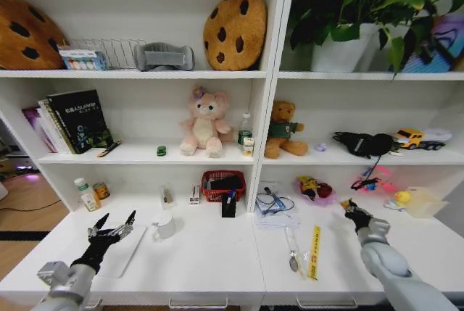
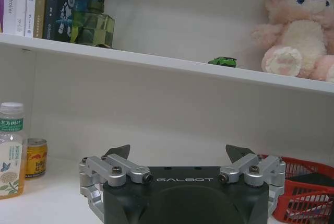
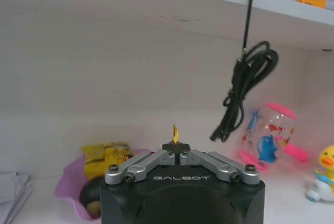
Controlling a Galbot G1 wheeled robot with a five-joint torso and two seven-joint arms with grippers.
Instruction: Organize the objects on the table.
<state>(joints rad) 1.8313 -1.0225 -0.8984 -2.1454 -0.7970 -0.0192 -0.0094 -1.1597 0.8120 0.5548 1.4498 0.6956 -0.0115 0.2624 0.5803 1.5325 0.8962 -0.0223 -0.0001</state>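
**White worktop and shelving, robot arms raised at either end**

A white worktop (image 1: pixel 210 253) runs beneath tall white shelving stocked with books, plush toys and cookie-shaped cushions. The red basket (image 1: pixel 223 185) at the back of the worktop serves as landmark. Far left of it, a bottle (image 1: pixel 86 194) and a small can (image 1: pixel 101 190) stand by the wall. Nearer the front edge on that side, the left gripper (image 1: pixel 114 224) hovers over a thin white board (image 1: pixel 125 251) lying flat, its fingers (image 2: pixel 117 152) spread wide and released, with nothing between them. A white mug (image 1: pixel 164 225) stands between the board and the basket. On the shelf above and left of the basket, a tiny green toy car (image 2: pixel 222 61) sits beside the pink plush toy (image 1: pixel 203 122). A blue-capped pen (image 1: pixel 230 196) stands in a dark holder just in front of the basket. Right of the basket lie a pile of papers with a blue cord (image 1: pixel 275 206), then a yellow strip (image 1: pixel 315 251) near the front edge. Far right, the right gripper (image 1: pixel 351 209) is held above the worktop, its fingers (image 3: pixel 168 147) clenched together on a small yellow scrap (image 3: pixel 175 133) that pokes up between the tips. A black cable (image 3: pixel 241 98) hangs from the shelf behind it.
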